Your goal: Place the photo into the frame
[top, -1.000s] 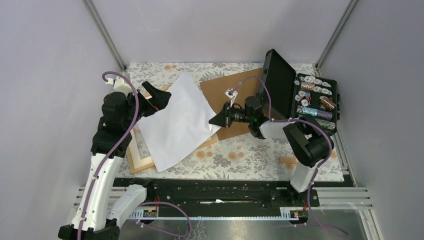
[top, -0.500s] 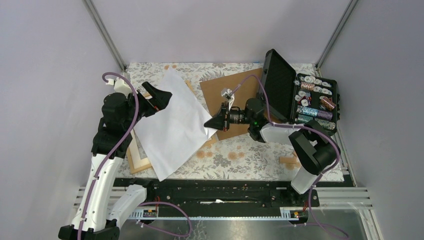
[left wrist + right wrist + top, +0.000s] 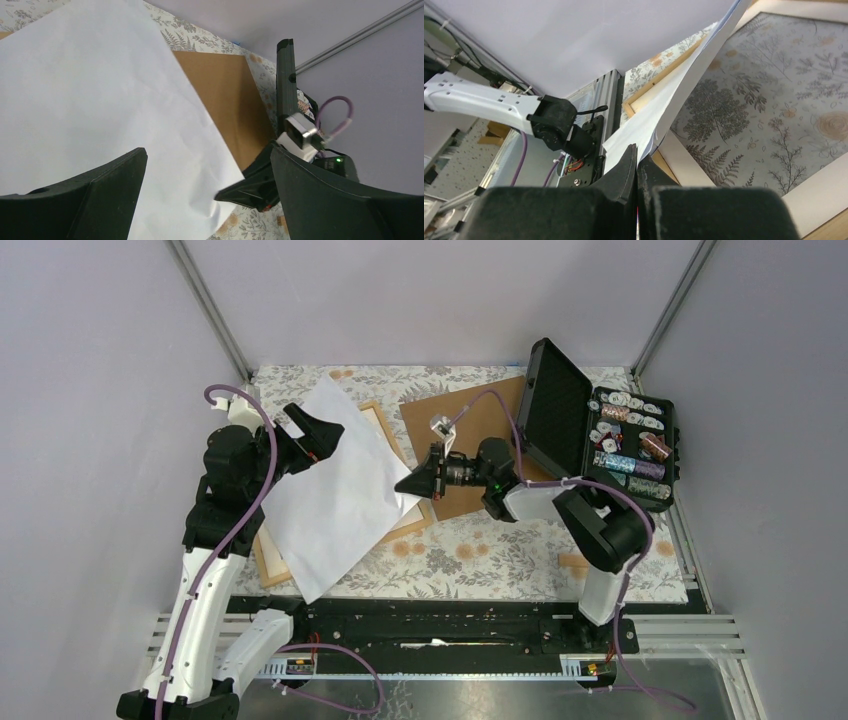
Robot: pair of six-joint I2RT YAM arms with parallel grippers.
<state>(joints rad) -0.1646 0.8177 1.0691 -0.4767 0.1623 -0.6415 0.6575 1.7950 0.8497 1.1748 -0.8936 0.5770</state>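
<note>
Over the left half of the floral-patterned worktop [image 3: 470, 550], the rectangular paper photo [image 3: 335, 495] is hanging tilted above the thin light-wood picture frame [image 3: 268, 562], showing only its plain white side; its printed side is not showing in any view. The right gripper [image 3: 408, 486] is pinching the sheet's right corner with its jaws clamped tight on the paper, lifting that corner off the frame's right rail. The left gripper [image 3: 315, 435] is hovering at the sheet's far-left edge with its jaws spread wide, gripping nothing. The frame is lying flat, mostly covered by the sheet, with its corners poking out. A flat brown backing board [image 3: 470, 415] is lying to the right, beside an open black hard case [image 3: 560, 410]. The task is looking roughly midway: the photo is over the frame but skewed and unseated, so squaring and lowering it are remaining.
</note>
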